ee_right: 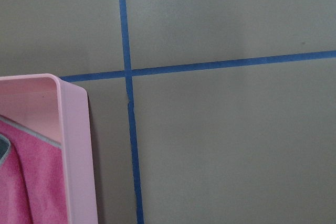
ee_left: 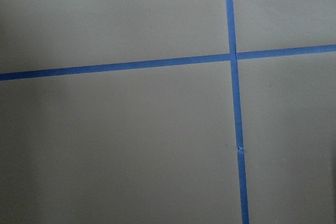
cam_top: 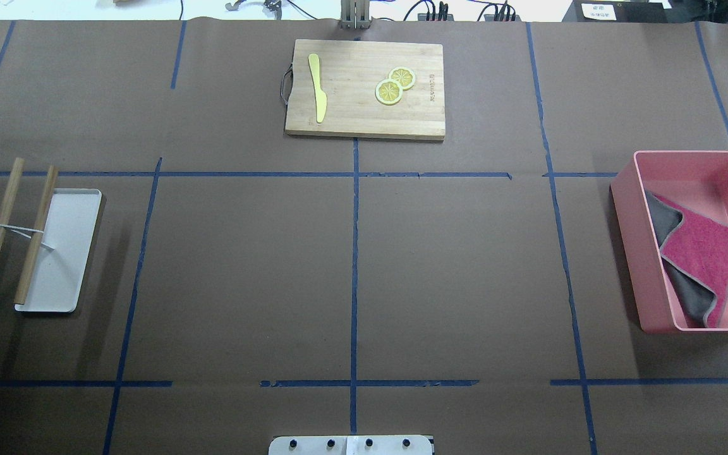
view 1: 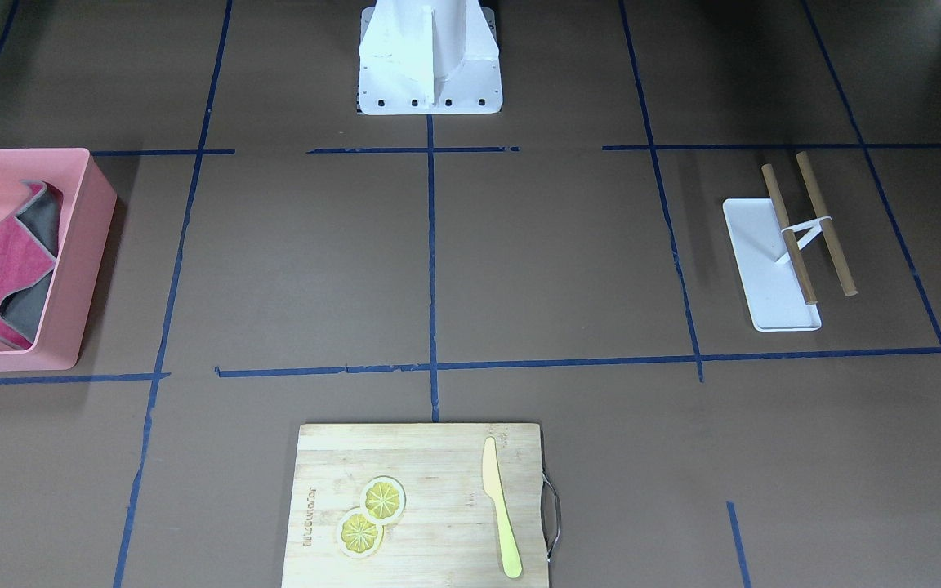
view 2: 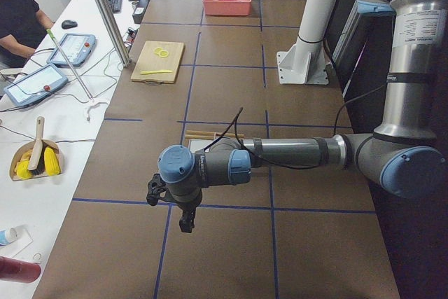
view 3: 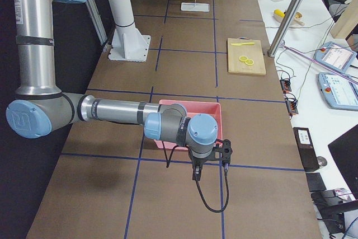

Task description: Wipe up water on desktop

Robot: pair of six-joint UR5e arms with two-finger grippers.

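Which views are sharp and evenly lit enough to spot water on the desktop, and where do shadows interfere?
Overhead exterior: sharp, evenly lit, no glare on the matte desktop, faint shadow right of the white tray. Front-facing: sharp, dark shadow beside the pink bin. Wrist views: soft, low contrast. No wet sheen shows anywhere.

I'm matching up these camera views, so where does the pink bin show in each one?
Front-facing: pink bin at left edge.
Overhead: bin at right edge.
Exterior left: bin far, top centre.
Exterior right: bin centre, behind right arm.
Left wrist: not in it.
Right wrist: bin lower left corner.
Shared landmark: cutting board, in all exterior views.
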